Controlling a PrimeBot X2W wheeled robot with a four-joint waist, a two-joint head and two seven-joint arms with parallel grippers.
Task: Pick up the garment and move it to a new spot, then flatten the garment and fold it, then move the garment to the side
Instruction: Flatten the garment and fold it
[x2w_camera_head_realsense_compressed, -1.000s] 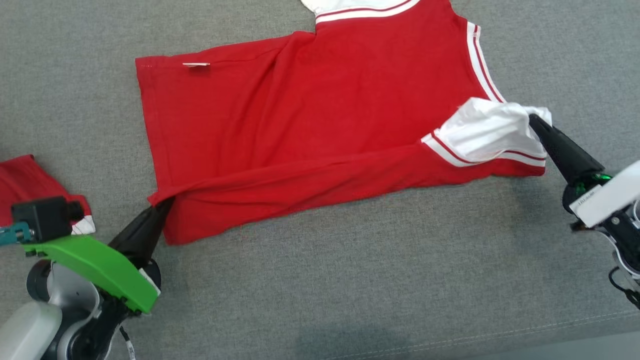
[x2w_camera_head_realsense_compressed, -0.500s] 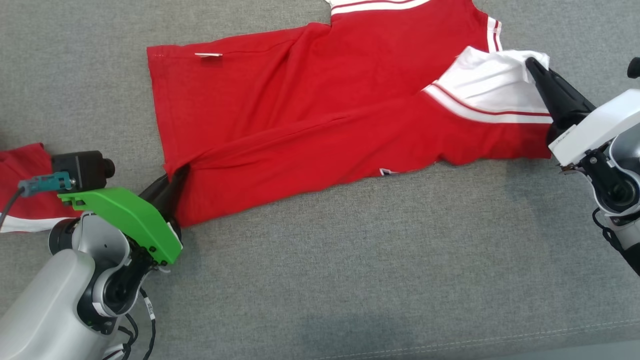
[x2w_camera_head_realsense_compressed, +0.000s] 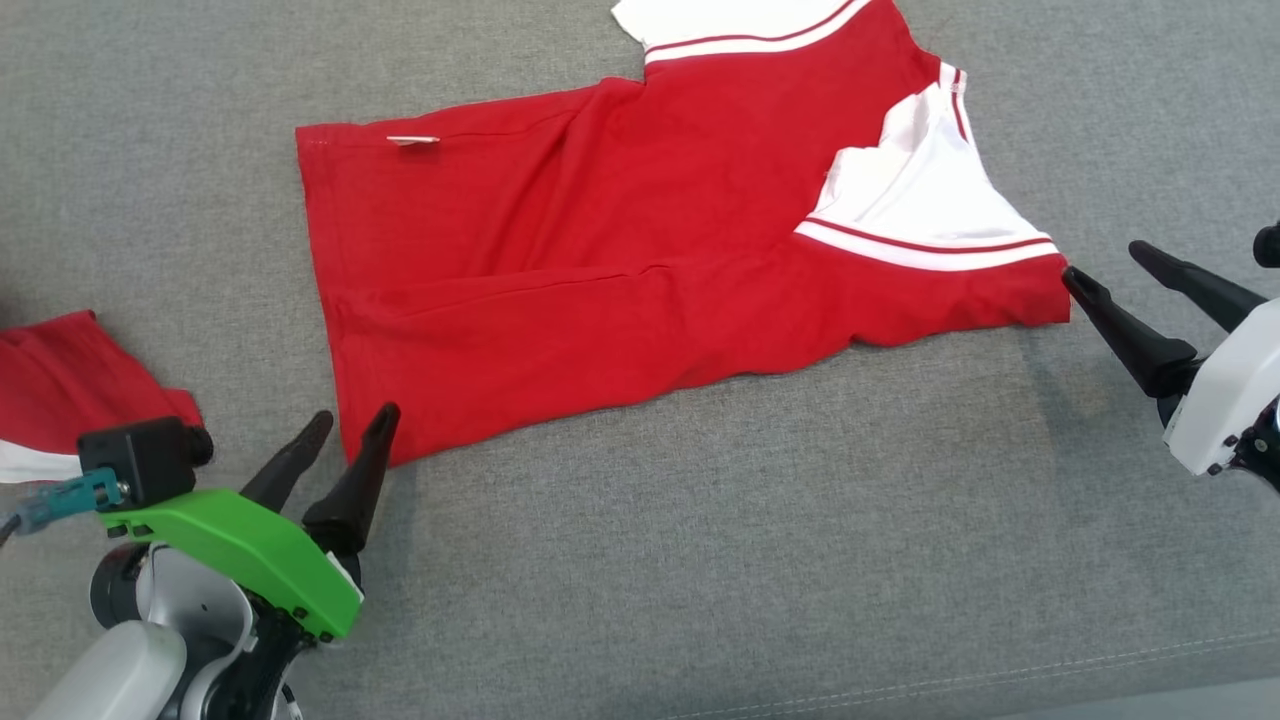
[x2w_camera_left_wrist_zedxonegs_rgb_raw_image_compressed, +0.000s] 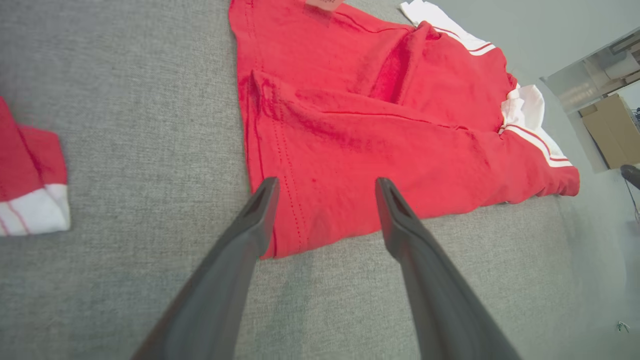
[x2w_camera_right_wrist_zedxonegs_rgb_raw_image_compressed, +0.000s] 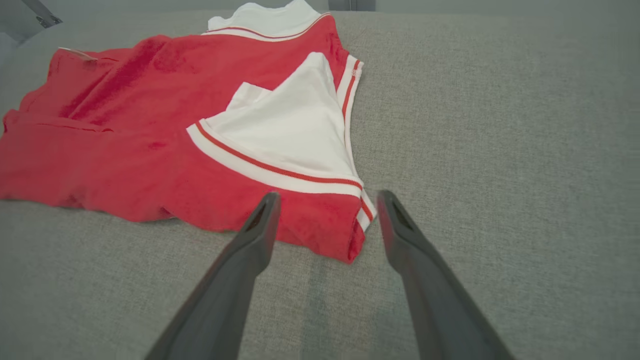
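My left tool has just let go of the shirt's near hem corner and stands open beside it. The shirt lies on the grey surface, its near edge folded over. My right tool has released the white-trimmed end too, and its jaws are spread. I judge this fold laid. The small tag at the hem shows no readable writing.

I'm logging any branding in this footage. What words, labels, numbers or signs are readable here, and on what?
No text can be read in these pictures.
On the small white tag near the edge of the red garment: too small to read.
On the cardboard box in the background of the left wrist view: no legible print.
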